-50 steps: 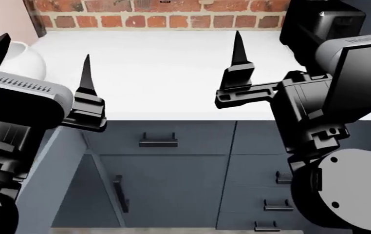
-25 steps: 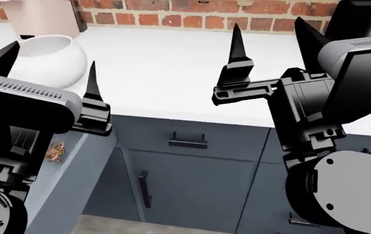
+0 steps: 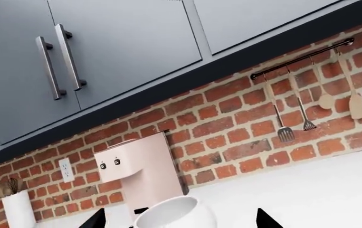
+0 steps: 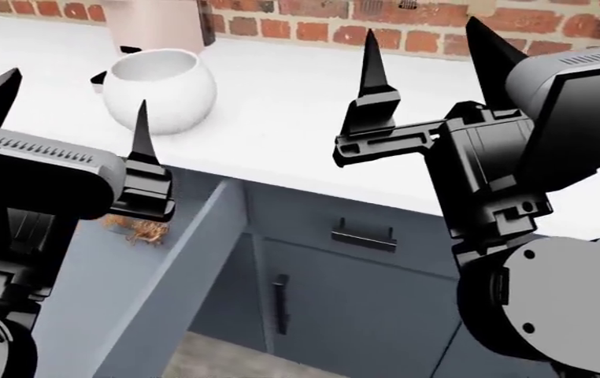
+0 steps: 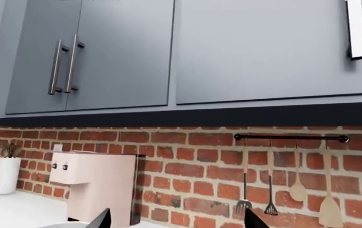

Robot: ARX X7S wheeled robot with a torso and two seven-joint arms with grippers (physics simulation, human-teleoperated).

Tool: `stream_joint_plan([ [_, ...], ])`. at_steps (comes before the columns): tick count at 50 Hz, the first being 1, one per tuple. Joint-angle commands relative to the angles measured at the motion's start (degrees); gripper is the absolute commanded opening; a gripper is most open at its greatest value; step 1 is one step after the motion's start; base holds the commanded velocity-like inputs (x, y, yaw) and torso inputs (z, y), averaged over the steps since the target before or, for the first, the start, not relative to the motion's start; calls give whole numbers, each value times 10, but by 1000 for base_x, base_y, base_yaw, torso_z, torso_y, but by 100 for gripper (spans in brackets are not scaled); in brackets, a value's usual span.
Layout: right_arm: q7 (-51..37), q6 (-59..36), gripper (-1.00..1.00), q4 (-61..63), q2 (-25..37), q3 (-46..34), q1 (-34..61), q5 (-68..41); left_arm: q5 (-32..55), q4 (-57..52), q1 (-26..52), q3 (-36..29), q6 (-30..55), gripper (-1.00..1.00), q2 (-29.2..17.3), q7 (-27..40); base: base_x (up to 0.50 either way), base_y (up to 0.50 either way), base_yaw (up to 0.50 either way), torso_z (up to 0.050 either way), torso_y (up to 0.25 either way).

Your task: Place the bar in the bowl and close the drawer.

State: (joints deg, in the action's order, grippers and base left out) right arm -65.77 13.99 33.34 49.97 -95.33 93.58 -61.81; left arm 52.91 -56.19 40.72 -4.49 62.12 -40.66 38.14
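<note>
The white globe-shaped bowl (image 4: 161, 90) stands on the white counter in front of the pink coffee machine (image 4: 158, 24); it also shows in the left wrist view (image 3: 175, 213). A brown crumbly bar (image 4: 137, 229) lies in the open slate blue-grey drawer (image 4: 179, 268) at the lower left, partly hidden by my left gripper. My left gripper (image 4: 69, 102) is open and empty above the drawer, short of the bowl. My right gripper (image 4: 424, 47) is open and empty above the counter, to the right of the bowl. The drawer's front and handle are out of view.
A closed drawer with a black handle (image 4: 363, 235) and a cabinet door sit under the counter edge (image 4: 311, 193). The brick back wall carries a utensil rail (image 3: 301, 57). A white utensil holder (image 3: 19, 209) stands beside the coffee machine (image 5: 95, 185). Upper cabinets (image 5: 118, 52) hang above.
The head view has swung left and down: the bowl and coffee machine have slid toward the middle, and the open drawer with the bar has come further into sight. Both grippers stay open.
</note>
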Motion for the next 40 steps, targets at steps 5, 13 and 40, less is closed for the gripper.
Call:
stream_joint_plan([
  [5,8,-4,100,0,5,4,1,-4,2,0,-6,-6,-5,100,-6,13,41,13,500,0,0],
  [13,20,-17,100,-9,-1,4,9,-15,6,4,-4,-8,-6,100,-11,15,41,15,500,0,0],
  [40,167,-108,100,-140,-48,18,107,-115,-13,82,53,-4,-10,100,-48,-17,39,19,500,0,0],
])
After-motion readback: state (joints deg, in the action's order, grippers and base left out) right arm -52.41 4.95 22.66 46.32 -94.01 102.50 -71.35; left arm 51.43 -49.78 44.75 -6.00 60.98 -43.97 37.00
